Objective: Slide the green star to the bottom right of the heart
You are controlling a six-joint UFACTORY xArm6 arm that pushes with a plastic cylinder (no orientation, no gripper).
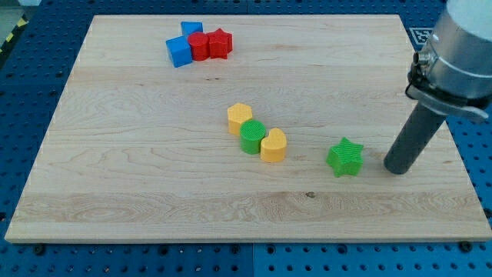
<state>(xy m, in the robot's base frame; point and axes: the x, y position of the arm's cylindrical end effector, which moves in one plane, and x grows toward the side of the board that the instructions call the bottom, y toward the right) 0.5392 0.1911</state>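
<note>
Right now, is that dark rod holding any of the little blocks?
No, nothing is held. My tip only pushes; it stands on the board just to the view's right of the green star, with a small gap between them.

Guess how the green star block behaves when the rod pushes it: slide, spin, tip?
The green star-shaped block looks squat and flat-based, so it likely slides on the smooth wooden board without tipping. Its points probably make it spin under off-centre contact. My tip sits to its right, apart.

The star (345, 157) is lying right of the heart (274, 145), my tip (398, 169) is resting just right of it, and the cylinder (252, 137) is touching the heart's left.
</note>
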